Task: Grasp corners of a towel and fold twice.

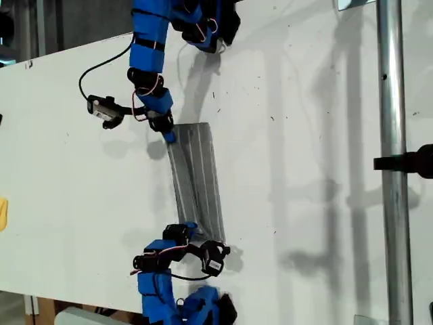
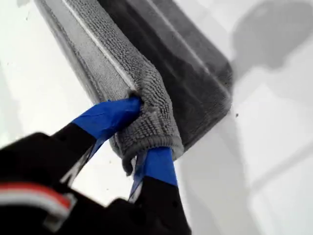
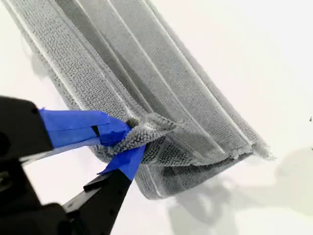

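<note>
Mid-worktop, towel (image 1: 196,177) soft, limp; our first gripper (image 2: 146,134) and second gripper (image 3: 124,144) each pinch hemmed corner.

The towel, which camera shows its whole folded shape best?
The exterior view: the towel lies as one narrow folded strip between both arms. Each wrist view shows only one end, pinched in a pincer.

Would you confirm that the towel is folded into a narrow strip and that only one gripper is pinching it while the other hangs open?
Not quite: both hold it. My first gripper is shut on a corner of the towel in the first wrist view, and my second gripper is shut on another corner in the second wrist view. The towel is indeed a narrow folded strip, as the exterior view shows.
</note>
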Controlling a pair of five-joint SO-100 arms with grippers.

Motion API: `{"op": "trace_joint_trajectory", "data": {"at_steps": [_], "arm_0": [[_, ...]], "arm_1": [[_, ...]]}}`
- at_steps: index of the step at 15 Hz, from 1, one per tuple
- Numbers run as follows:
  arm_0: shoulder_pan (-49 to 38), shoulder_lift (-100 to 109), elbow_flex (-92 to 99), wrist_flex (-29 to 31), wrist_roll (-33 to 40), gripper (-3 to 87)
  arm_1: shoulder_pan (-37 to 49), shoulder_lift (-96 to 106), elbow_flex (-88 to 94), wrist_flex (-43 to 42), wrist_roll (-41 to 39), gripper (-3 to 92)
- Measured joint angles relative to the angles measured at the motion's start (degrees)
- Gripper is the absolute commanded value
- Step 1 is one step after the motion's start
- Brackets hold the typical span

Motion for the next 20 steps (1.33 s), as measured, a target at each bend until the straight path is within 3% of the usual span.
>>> {"op": "trace_joint_trajectory", "data": {"at_steps": [3,8,14,20], "arm_0": [[-8.44,4.22,-1.93,4.92,5.36,-2.0],[-9.4,8.26,-2.55,8.35,6.59,-1.9],[-2.81,8.44,10.02,-2.81,1.76,-1.0],[-0.53,0.97,15.91,-11.25,0.62,8.2]], "arm_1": [[4.39,-13.01,-13.89,-1.41,-5.62,-0.2],[6.06,-13.89,-21.62,3.6,-7.73,-0.2],[0.7,-8.0,-3.87,2.2,-1.41,-0.2],[0.0,-14.85,3.25,-6.5,2.29,-0.2]]}}
